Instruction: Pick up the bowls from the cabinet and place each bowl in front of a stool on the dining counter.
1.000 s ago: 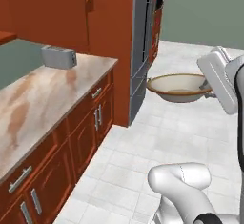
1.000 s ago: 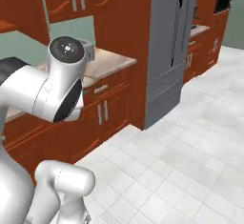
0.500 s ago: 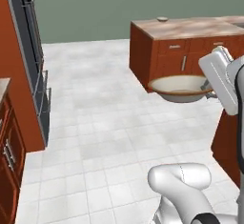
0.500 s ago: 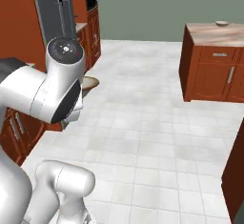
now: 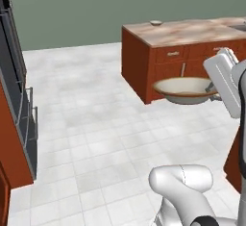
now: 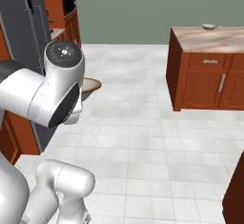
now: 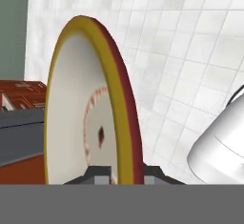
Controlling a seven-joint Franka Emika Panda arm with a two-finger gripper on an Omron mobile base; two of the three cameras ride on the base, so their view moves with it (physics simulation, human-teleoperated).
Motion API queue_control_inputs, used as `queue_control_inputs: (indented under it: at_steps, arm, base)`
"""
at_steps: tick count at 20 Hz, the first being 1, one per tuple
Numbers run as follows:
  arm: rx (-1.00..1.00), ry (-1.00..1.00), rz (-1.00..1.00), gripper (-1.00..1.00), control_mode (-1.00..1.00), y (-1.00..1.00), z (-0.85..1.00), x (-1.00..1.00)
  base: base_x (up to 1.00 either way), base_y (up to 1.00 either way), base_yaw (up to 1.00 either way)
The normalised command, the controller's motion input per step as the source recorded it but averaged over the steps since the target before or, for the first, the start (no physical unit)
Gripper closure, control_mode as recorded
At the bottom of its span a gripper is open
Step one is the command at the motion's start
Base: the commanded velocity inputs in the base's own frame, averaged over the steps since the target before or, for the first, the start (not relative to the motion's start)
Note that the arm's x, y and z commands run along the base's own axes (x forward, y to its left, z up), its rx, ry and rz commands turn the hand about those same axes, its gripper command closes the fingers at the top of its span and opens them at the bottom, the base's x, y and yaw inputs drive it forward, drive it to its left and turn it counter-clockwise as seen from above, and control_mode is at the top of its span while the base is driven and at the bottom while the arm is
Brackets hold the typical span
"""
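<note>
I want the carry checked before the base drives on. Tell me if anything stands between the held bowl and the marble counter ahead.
Nothing visible does. The gripper is shut on the bowl, carried level. Open tiled floor lies between it and the dining counter, where a small bowl-like thing already sits near the far corner.

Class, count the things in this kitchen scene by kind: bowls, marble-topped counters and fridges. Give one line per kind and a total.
Cream-beige bowls: 2 (held bowl; small far bowl)
Marble-topped wood counters: 2
Grey steel fridges: 1
Total: 5
</note>
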Motion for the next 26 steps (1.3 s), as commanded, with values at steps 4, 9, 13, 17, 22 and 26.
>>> queue_control_inputs:
  at_steps: [4, 9, 13, 17, 22, 26]
  arm:
    - [0.00, 0.00, 0.00, 1.00, 1.00, 0.00, 0.00, 0.00]
    - [0.00, 0.00, 0.00, 1.00, 1.00, 0.00, 0.00, 0.00]
    - [0.00, 0.00, 0.00, 1.00, 1.00, 0.00, 0.00, 0.00]
    - [0.00, 0.00, 0.00, 1.00, 1.00, 0.00, 0.00, 0.00]
    - [0.00, 0.00, 0.00, 1.00, 1.00, 0.00, 0.00, 0.00]
    - [0.00, 0.00, 0.00, 1.00, 1.00, 0.00, 0.00, 0.00]
  base:
    - [1.00, 0.34, 0.00]
    - [1.00, 0.26, 0.18]
    - [1.00, 0.02, 0.12]
    - [1.00, 0.00, 0.00]
    - [1.00, 0.00, 0.00]
    - [1.00, 0.00, 0.00]
